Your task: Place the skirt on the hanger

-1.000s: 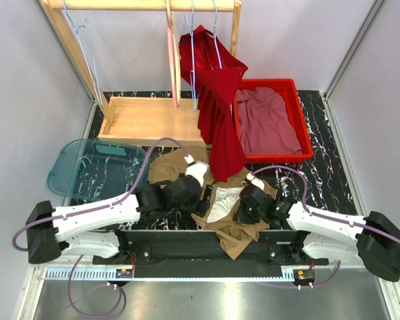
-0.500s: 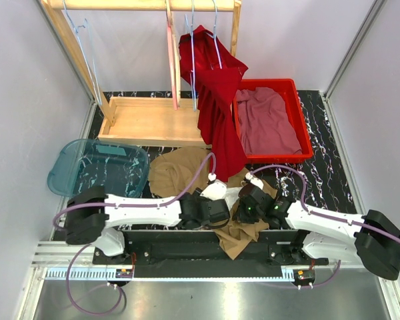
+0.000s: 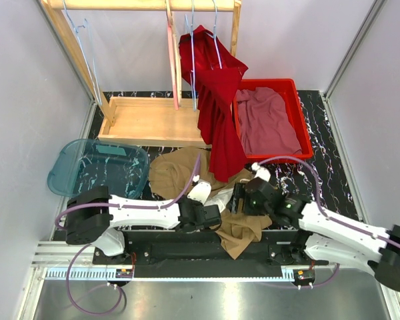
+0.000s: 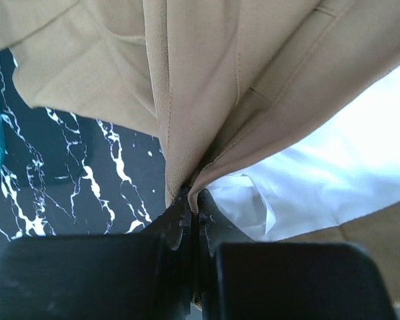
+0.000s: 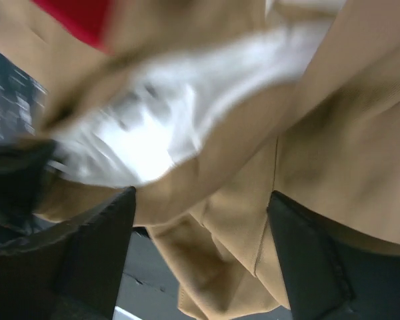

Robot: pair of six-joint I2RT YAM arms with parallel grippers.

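Pinching the edge of the tan skirt point(image 3: 173, 170) tight in the left gripper point(image 4: 195, 200), low on the table point(image 3: 320, 180) between both arms. Nothing in the right gripper point(image 5: 200, 227), spread wide over the cloth. Best to grab the same edge nearby, then lift both sides level toward the blue hanger point(image 3: 87, 50)

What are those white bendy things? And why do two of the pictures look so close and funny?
Those are two white robot arms bolted to a black marbled table. The big picture looks down from above. The two close-ups come from little cameras on the arms' wrists. On the table lies a crumpled tan skirt with white lining, near a clear blue plastic tray, a red plastic bin and a wooden clothes rack. The left hand pinches the skirt's edge. The right hand is open against the skirt.
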